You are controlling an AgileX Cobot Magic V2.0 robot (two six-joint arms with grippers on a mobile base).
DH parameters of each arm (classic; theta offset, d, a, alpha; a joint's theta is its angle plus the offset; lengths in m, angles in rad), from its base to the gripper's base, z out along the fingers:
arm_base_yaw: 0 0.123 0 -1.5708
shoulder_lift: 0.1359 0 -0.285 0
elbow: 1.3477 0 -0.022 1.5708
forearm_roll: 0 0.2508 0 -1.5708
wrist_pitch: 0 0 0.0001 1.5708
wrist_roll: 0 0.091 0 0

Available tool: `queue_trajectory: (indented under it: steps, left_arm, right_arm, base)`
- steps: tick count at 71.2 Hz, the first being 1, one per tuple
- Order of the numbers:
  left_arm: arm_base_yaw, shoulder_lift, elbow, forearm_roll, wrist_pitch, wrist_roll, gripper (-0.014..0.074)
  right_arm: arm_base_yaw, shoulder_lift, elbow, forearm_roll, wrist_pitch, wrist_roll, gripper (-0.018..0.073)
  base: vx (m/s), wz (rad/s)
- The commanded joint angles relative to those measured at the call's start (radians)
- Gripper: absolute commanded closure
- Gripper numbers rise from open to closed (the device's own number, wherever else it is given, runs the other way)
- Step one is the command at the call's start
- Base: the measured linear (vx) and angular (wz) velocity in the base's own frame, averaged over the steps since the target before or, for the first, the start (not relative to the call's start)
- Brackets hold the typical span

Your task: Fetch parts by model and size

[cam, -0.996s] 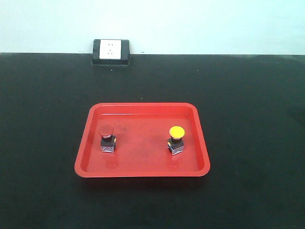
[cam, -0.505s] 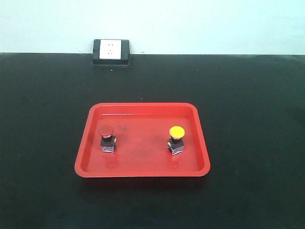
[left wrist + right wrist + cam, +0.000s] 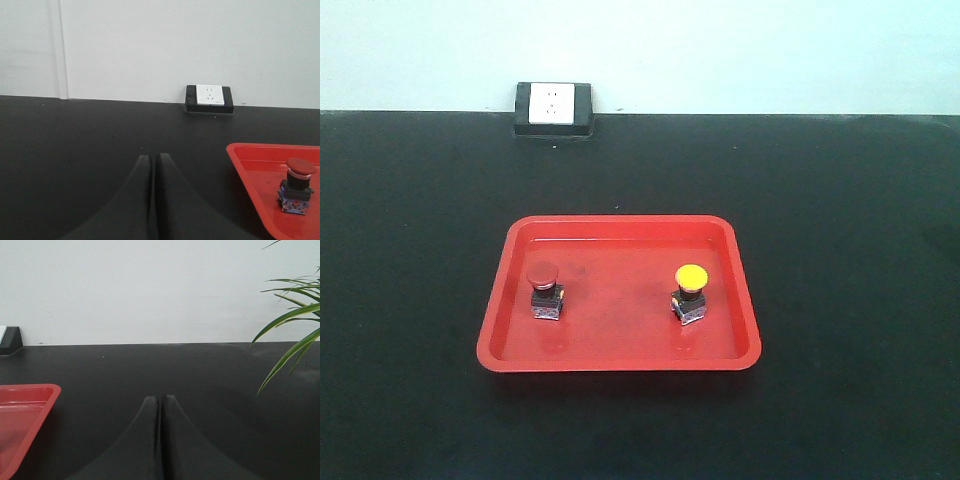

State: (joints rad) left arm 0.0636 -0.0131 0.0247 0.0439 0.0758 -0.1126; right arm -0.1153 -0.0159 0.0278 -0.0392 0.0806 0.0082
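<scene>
While a wall socket (image 3: 553, 108) sits behind the red tray (image 3: 500, 325), I see both switches upright inside it: red switch (image 3: 544, 289) left, yellow switch (image 3: 689, 293) right. My left gripper (image 3: 152, 162) and right gripper (image 3: 160, 402), both closed and empty, flank the tray, well apart from them.

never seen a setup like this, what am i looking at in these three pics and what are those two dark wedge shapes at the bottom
This is a two-armed robot seen through three cameras. One camera looks at the workspace from the front. It shows a black table with a red tray holding two push-button switches, the red-capped switch and the yellow-capped switch. A wall socket sits at the table's far edge.

The other two cameras ride on the robot's wrists. The dark wedges are the claws: the left claw and the right claw, each pressed shut and holding nothing. The left wrist view catches the tray and the red-capped switch on its right. The right wrist view shows the tray's corner and some plant leaves.
</scene>
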Motion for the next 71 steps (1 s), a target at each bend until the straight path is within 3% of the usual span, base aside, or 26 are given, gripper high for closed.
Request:
queue_trajectory:
  steps: [1, 71]
  left_arm:
    - [-0.006, -0.015, 0.002, -0.001, -0.076, -0.009, 0.0602]
    - [-0.006, -0.015, 0.002, -0.001, -0.076, -0.009, 0.0602]
  right_arm:
    - [-0.005, -0.005, 0.008, -0.001, -0.081, -0.002, 0.0569]
    - [-0.005, -0.005, 0.008, -0.001, -0.081, -0.002, 0.0569]
  base:
    - [0.0, 0.0]
    - [0.0, 0.0]
